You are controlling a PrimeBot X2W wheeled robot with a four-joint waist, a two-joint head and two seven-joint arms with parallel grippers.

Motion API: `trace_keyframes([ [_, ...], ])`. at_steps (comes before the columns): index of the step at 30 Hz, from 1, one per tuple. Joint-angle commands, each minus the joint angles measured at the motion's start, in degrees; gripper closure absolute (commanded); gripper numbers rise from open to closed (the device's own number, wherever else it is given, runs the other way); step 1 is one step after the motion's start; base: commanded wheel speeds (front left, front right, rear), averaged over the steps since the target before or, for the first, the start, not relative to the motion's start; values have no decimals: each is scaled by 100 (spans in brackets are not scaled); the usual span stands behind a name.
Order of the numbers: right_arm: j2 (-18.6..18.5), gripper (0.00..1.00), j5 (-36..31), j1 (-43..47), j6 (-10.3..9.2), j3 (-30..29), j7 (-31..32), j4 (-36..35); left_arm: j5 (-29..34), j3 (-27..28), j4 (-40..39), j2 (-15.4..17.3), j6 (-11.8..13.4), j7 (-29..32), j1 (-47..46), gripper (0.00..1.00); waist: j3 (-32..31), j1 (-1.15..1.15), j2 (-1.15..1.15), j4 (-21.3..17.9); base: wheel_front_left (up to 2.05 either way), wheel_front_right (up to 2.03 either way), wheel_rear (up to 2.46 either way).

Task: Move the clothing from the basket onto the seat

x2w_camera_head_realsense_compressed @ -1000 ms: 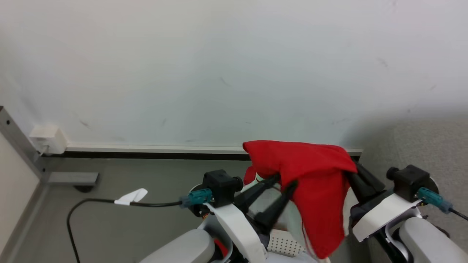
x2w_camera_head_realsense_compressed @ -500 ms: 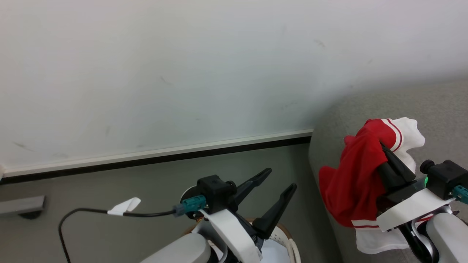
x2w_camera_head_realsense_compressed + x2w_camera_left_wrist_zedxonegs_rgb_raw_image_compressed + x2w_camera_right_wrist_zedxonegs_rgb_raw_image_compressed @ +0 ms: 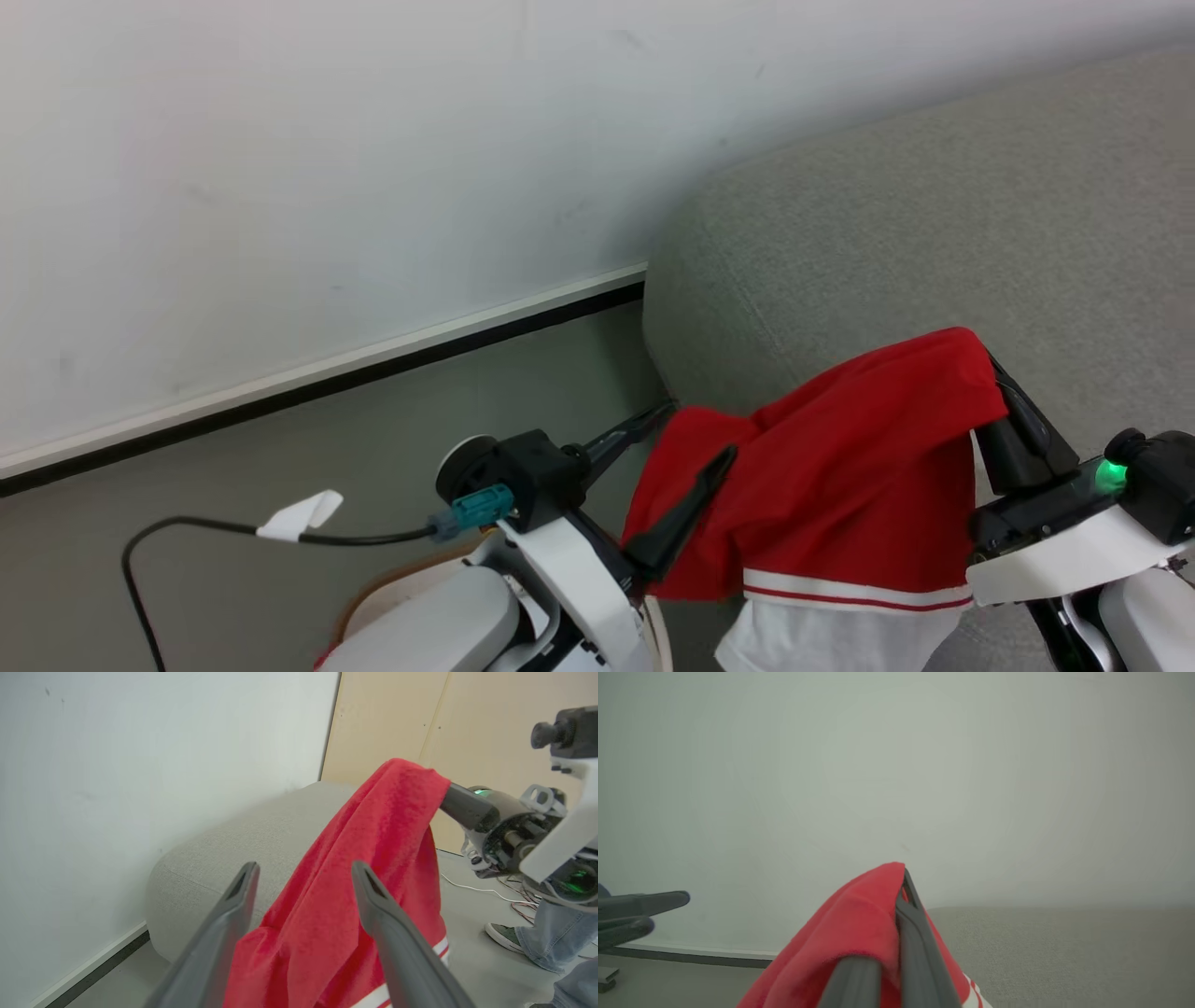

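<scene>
Wall (image 3: 280, 187) slid aside as head turned, seat (image 3: 887, 215) now ahead; right gripper (image 3: 901, 882) clamped on clothing (image 3: 840, 467), hanging by seat corner, not yet laid; left gripper (image 3: 698, 429) wide, empty.

You have one red garment (image 3: 840, 467) with white trim to count. There is one grey seat (image 3: 934, 205) and one basket (image 3: 392, 576), seen as a stretch of brown rim. Count two grippers, the left gripper (image 3: 697, 429) and the right gripper (image 3: 901, 879), with two dark fingers each, four fingers in all. You see one black cable (image 3: 196, 525) carrying one white tag (image 3: 301, 515) and ending in one teal connector (image 3: 476, 509). One green light (image 3: 1108, 474) glows on the right wrist. In the left wrist view you can count one shoe (image 3: 502, 935), belonging to one person.
</scene>
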Motion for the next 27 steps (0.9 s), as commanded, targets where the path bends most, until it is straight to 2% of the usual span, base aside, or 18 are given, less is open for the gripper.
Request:
trace_keyframes([
  [1,47,100,-30,98,-12,-50,0,-94,134,23,53,13,-30,-35,-36,0,148,0,0,-260,0,0,0],
  [7,120,100,22,197,-12,-132,0,-276,173,73,210,-47,-89,-39,-36,0,215,0,0,-510,0,0,0],
  [14,-70,100,104,-135,-12,-205,0,-405,211,94,316,-73,-141,-38,-99,0,371,0,0,-595,0,0,0],
  [20,-402,100,312,-721,-12,-391,0,-453,207,80,367,-125,-187,-14,-222,0,630,0,0,-408,0,0,0],
  [27,-997,100,671,-1595,-12,-754,69,-234,341,72,204,-50,-229,55,-522,0,1314,0,0,7,0,0,0],
])
